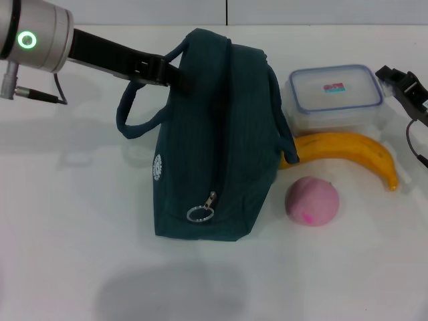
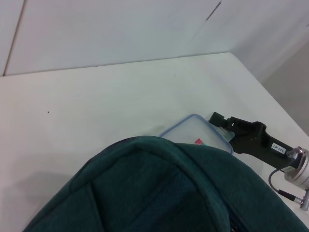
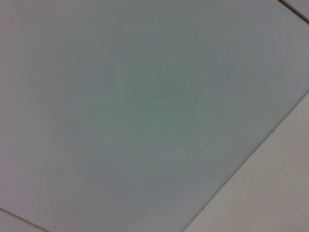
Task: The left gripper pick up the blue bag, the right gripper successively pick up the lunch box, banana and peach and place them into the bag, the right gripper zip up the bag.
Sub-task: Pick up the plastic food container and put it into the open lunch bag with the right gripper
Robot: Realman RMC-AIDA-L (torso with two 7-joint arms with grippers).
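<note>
We find the left gripper, a black two-fingered linkage claw on a silver-grey arm, at the top of the dark teal-blue fabric lunch bag, close by the near loop handle. Its fingertips are lost against the dark fabric, so we cannot tell whether it has closed on the bag or merely rests there. We judge the arm is placed high on the bag so as to lift it or hold it steady for loading.

The bag stands on the white table, its zipper with silver ring pull facing the camera and apparently open, as the task needs it before anything goes in.

Just beside the bag we note the clear rectangular plastic lunch box with blue-rimmed lid, the long curved yellow banana in front of it with one tip against the bag's side, and the round pale-pink peach nearer still. All three lie outside the bag.

The right gripper waits at the table's right edge, just beyond the lunch box, holding nothing; whether its fingers are parted we cannot tell.
</note>
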